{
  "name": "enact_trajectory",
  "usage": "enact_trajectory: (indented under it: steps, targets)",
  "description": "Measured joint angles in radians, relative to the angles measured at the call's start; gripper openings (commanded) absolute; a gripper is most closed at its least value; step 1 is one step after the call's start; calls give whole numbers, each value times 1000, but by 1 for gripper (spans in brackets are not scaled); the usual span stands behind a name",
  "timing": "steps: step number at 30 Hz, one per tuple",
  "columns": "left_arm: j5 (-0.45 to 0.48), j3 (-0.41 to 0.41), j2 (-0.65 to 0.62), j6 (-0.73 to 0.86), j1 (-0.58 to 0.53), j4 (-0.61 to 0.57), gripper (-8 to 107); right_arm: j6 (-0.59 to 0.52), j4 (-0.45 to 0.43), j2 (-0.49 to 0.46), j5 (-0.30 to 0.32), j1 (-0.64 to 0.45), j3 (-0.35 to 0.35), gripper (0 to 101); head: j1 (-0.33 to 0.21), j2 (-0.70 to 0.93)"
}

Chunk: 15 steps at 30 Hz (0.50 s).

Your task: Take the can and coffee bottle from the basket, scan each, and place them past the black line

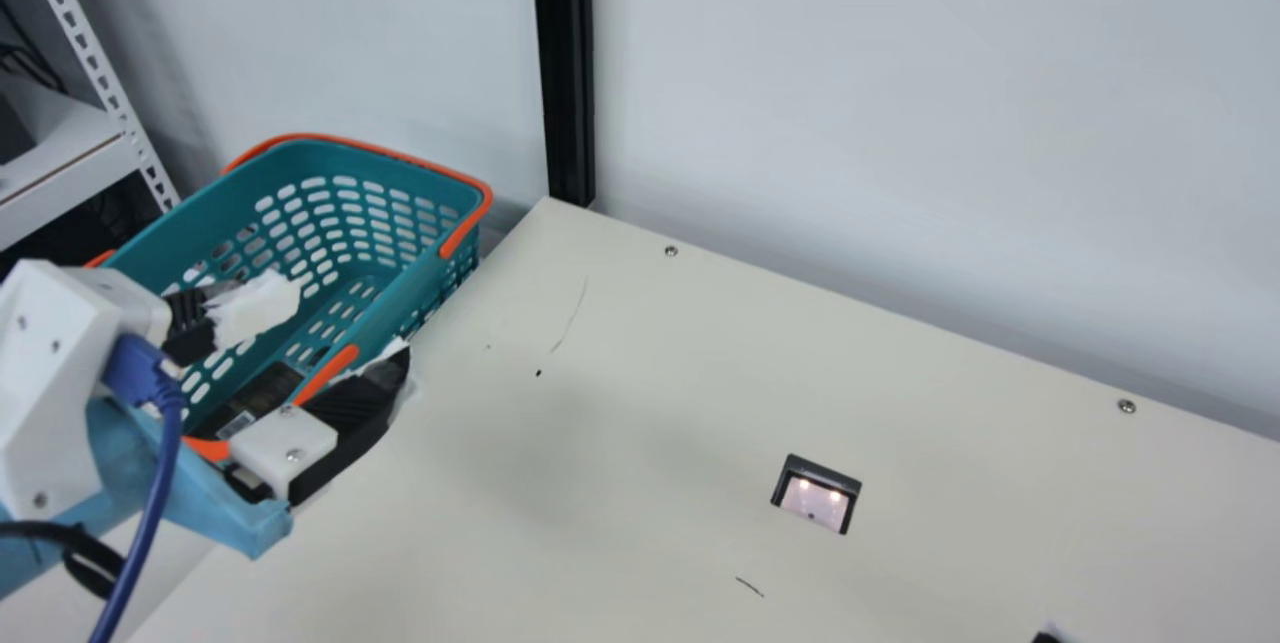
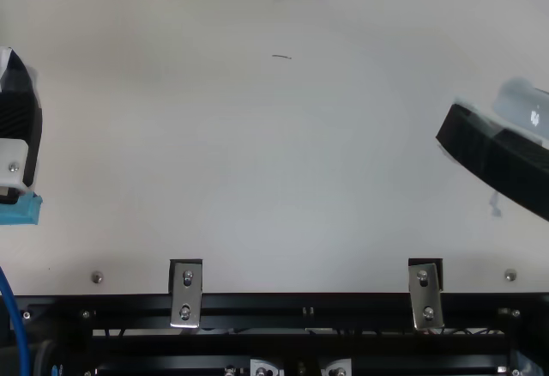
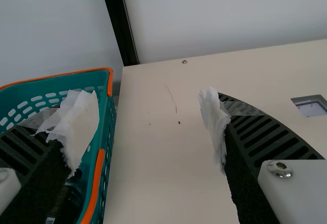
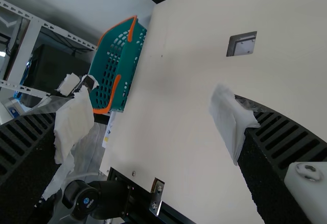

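Main view shows a dark bottle with a white barcode patch.

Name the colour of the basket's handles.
Orange, on the teal basket; clearest in the main view.

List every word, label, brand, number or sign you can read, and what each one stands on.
I can read no text for certain.
Pale label on the dark item in the basket: too small to read.
Small mark on the round black part by the table's edge: too small to read.
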Motion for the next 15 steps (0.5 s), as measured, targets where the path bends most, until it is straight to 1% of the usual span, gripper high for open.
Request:
enact_trajectory:
  steps: [10,12,15]
  targets:
    - [-3,0,-2,-6,-6,6,90,0,0,0,0,0,0,101,5,0]
    - [-7,-8,3,-35,-14,31,90,0,0,0,0,0,0,101,0,0]
    - [-12,-44,25,-85,-16,51,90,0,0,0,0,0,0,101,0,0]
